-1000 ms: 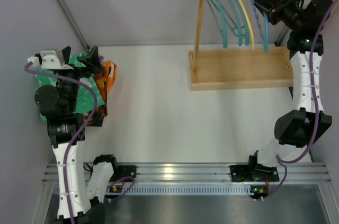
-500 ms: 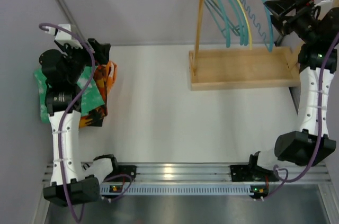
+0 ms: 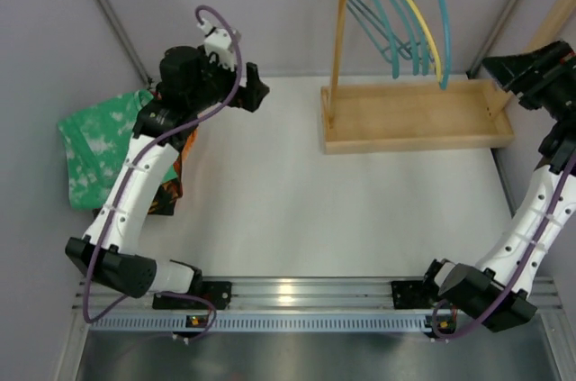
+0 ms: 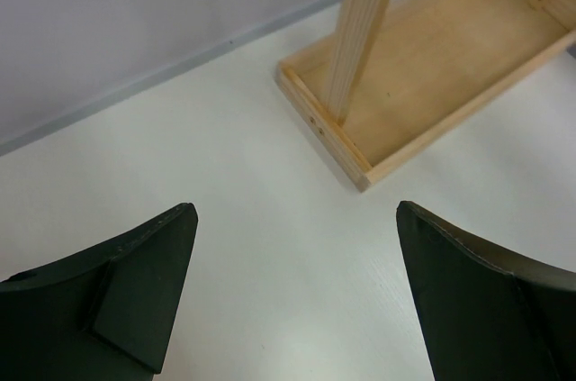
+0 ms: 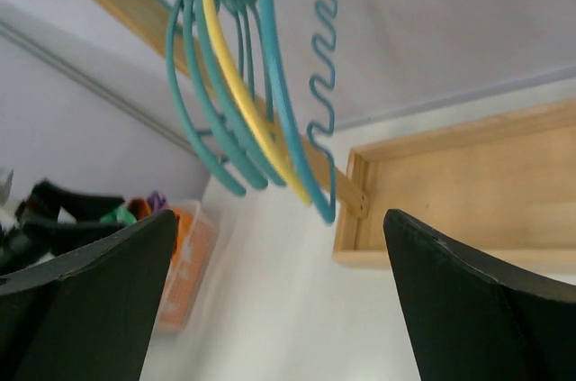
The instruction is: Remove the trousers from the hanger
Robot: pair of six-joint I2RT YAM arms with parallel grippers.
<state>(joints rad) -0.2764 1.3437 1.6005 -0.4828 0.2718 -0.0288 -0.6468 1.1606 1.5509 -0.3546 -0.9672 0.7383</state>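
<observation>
The trousers lie in a heap at the table's left edge: green mottled trousers (image 3: 93,149) on top, orange-red patterned trousers (image 3: 168,194) under my left arm. The hangers (image 3: 402,10), several teal and one yellow, hang bare on the wooden rack's rail. My left gripper (image 3: 258,93) is open above the table, between the heap and the rack, with nothing between its fingers (image 4: 135,295). My right gripper (image 3: 504,79) is open to the right of the hangers (image 5: 241,97), apart from them and holding nothing. The right wrist view shows the orange trousers (image 5: 184,264) far off.
The wooden rack has a tray-like base (image 3: 414,118) and an upright post (image 3: 339,30) at the back right. The left wrist view shows that base's near corner (image 4: 360,169) and post (image 4: 367,21). Grey walls close in the table on the left, back and right.
My right gripper has opened and drawn back to the right, away from the hangers, which swung left. My left arm has swung from over the heap of trousers towards the middle of the table.
</observation>
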